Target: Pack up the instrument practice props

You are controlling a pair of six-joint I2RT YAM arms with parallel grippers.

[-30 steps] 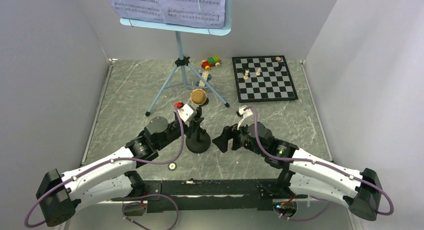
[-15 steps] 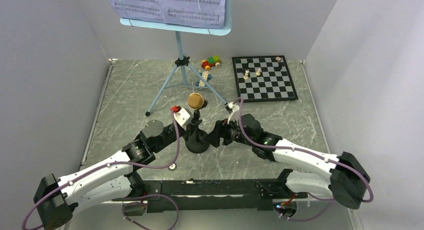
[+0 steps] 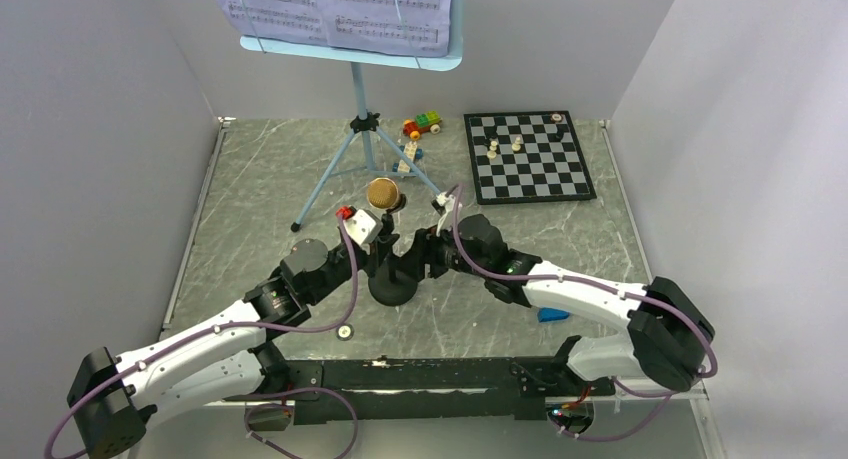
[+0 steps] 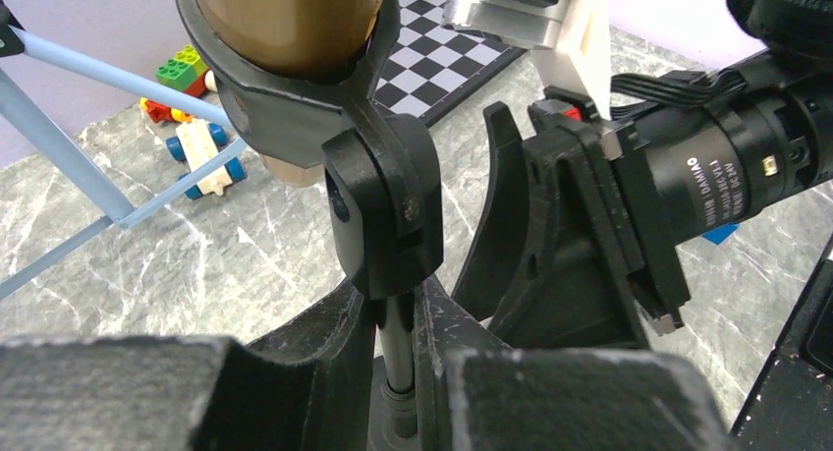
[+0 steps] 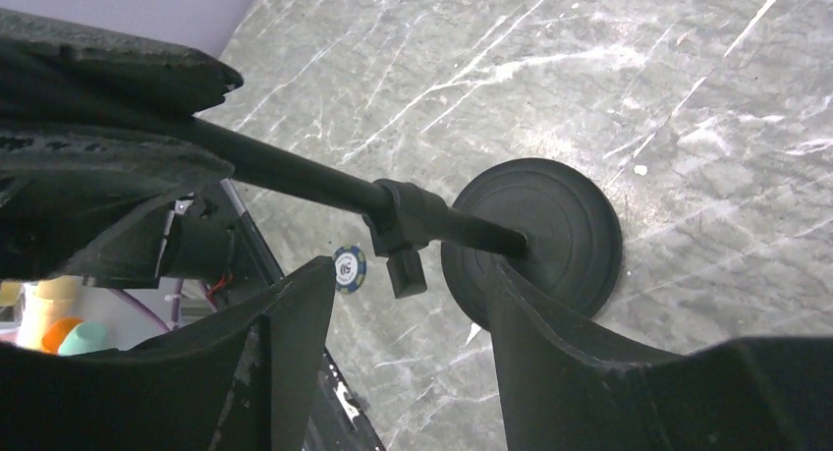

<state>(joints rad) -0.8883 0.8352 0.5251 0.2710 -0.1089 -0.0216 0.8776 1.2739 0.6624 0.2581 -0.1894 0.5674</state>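
Right gripper [image 5: 403, 309] has swung in, jaws spread astride the small black round-based mic stand [image 5: 550, 225]; left gripper [image 4: 393, 318] pinches its pole. Two-handed lift looks close.

Bright, even overhead light; soft faint shadows on desk [image 3: 250, 179]. Left hand [image 4: 393, 402] blurred, 6 o'clock in wrist view.

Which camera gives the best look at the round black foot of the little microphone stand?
The right wrist view: the round base of the mic stand shows nearly whole, close up. The top view shows it small and distant. In the left wrist view the left gripper, clamped on the pole, hides it.
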